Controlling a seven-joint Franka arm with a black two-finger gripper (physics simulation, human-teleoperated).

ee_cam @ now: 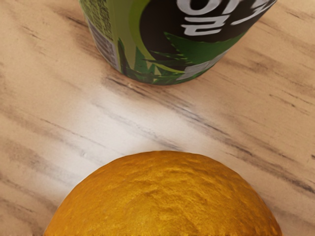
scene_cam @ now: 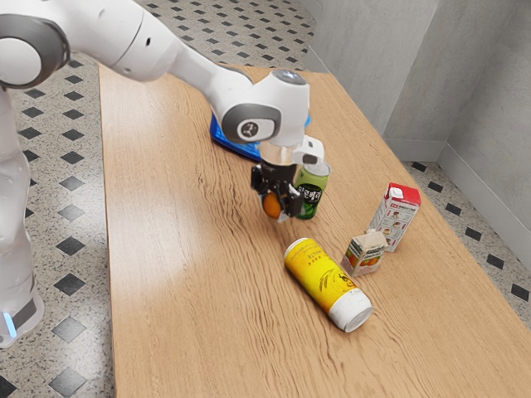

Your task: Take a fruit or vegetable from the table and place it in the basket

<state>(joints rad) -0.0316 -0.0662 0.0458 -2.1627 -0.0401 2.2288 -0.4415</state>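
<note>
And here we are at the wooden table (scene_cam: 182, 274), one arm (scene_cam: 196, 64) reaching in, one gripper (scene_cam: 277, 207) pointing down at a single orange (scene_cam: 270, 206)! That's the only fruit I can count, and it sits right down at the gripper, away from the basket. Is it pinched? I can't tell from here whether the grip is spread or closed on it, nor whether the fruit is touching the wood.

Just beside it stands one green can (scene_cam: 313, 189), upright, and the wrist view shows bare wood between can and orange. Two cans in all, folks: the other, a yellow one (scene_cam: 322, 278), lies on its side, its white end toward the exterior view's lower right.

Cartons? Two of those, both standing: a small carton (scene_cam: 363, 254) near the yellow can, and a taller red-topped carton (scene_cam: 397, 218) just behind it. And one blue basket (scene_cam: 222, 139), partly hidden behind the arm, well apart from the two cartons!
</note>
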